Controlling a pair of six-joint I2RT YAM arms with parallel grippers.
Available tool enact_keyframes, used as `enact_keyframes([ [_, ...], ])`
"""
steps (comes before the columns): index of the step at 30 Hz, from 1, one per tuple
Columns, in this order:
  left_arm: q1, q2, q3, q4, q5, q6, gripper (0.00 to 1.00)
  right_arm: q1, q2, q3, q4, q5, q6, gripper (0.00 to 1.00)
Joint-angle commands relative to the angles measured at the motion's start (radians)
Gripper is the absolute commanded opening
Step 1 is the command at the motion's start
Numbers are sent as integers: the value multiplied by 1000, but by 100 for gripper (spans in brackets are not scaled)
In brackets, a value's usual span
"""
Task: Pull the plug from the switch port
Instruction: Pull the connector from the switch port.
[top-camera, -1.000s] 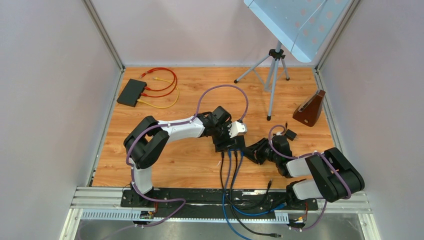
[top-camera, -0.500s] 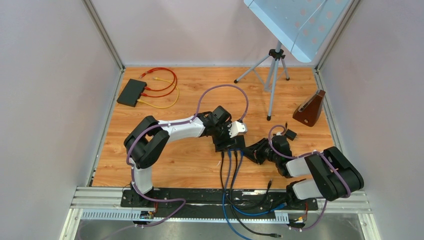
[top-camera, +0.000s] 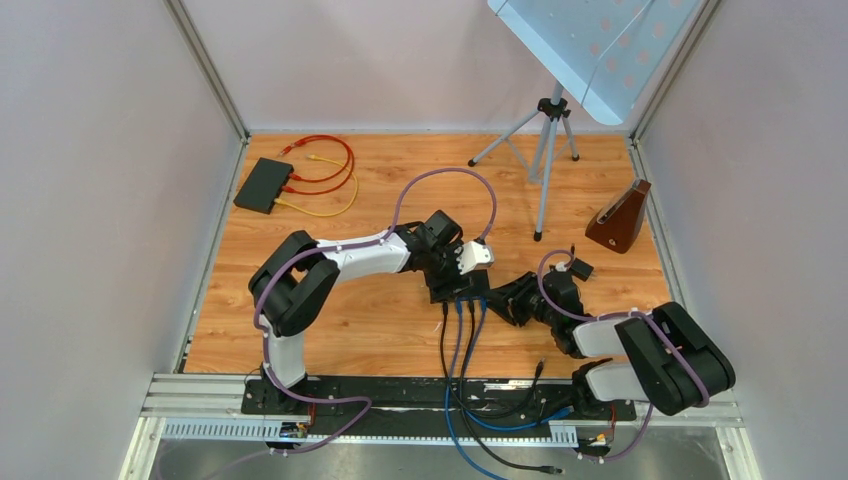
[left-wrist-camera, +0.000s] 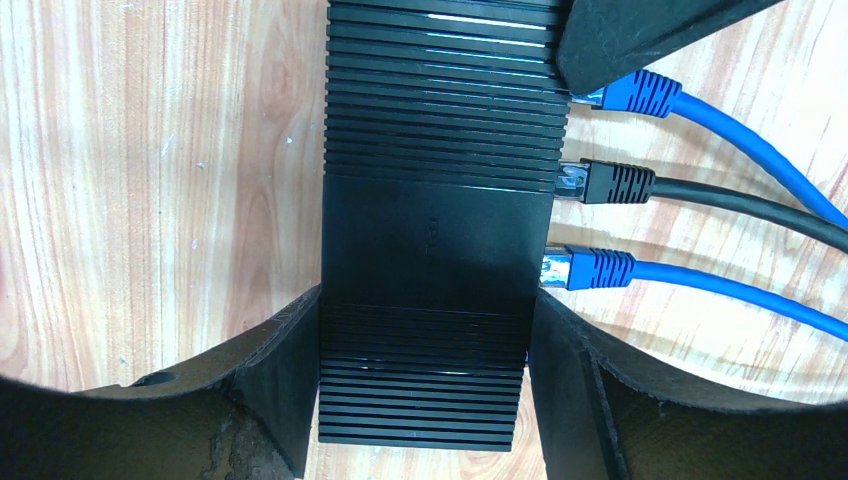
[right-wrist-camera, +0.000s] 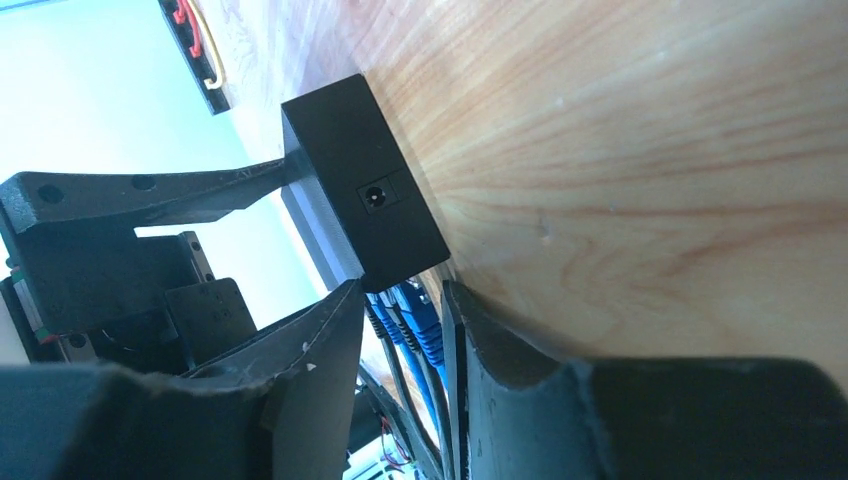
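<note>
So the switch (left-wrist-camera: 435, 230) is lying flat on the wooden table (top-camera: 350, 330), roughly mid-table. The left gripper (left-wrist-camera: 425, 385) has it clamped across its width, one finger pressed on each long side near one end. Four plugs go into the side that faces the arm bases. There's a blue plug (left-wrist-camera: 625, 95) furthest from the left gripper, a black plug (left-wrist-camera: 605, 183) next to it, a second blue plug (left-wrist-camera: 590, 268) right next to the left gripper's finger, and a second black plug behind that finger. All four look fully seated in their ports, nothing pulled out, and the cables (top-camera: 462, 340) trail over the wood toward the near edge. The right gripper (right-wrist-camera: 400, 300) comes in low from the right, tipped on its side. There's a narrow gap between its fingers, and the blue plugs show in that gap. In the left wrist view one of its fingers (left-wrist-camera: 650, 30) sits over the port end of the blue plug. Honestly I can't tell if it's actually pinching the plug or just sitting loose around it. The right wrist view also shows a round power socket (right-wrist-camera: 378, 196) on the end face of the switch. Other stuff around: a second black box (top-camera: 264, 185) in the far left corner with red and yellow cables (top-camera: 325, 165) looped beside it, a tripod (top-camera: 545, 150) at the far side, a brown wedge-shaped thing (top-camera: 620, 220) by the right wall, and a small black block (top-camera: 581, 268) near the right arm.
</note>
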Motion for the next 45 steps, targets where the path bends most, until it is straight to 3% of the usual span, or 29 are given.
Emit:
enact_keyframes([
  [1, -20, 68, -3, -106, 102, 8, 55, 9, 3, -1, -26, 98, -38, 33],
  [7, -20, 79, 11, -130, 117, 13, 55, 31, 55, 5, 47, 62, -55, 29],
  [15, -18, 95, 39, -158, 135, 19, 54, 69, 81, -49, 279, 24, -101, 28],
  [22, -10, 96, 43, -170, 133, 25, 54, 69, 42, -60, 259, 27, -123, 32],
  [28, -8, 97, 37, -168, 133, 22, 53, 69, 47, -49, 257, 27, -123, 22],
  [33, -9, 96, 37, -173, 127, 24, 53, 68, 71, -49, 292, 12, -126, 20],
  [39, -8, 97, 41, -179, 125, 25, 53, 67, 71, -54, 350, -33, -171, 36],
  [45, -8, 89, 33, -172, 105, 21, 51, 53, 49, -54, 315, -42, -186, 28],
])
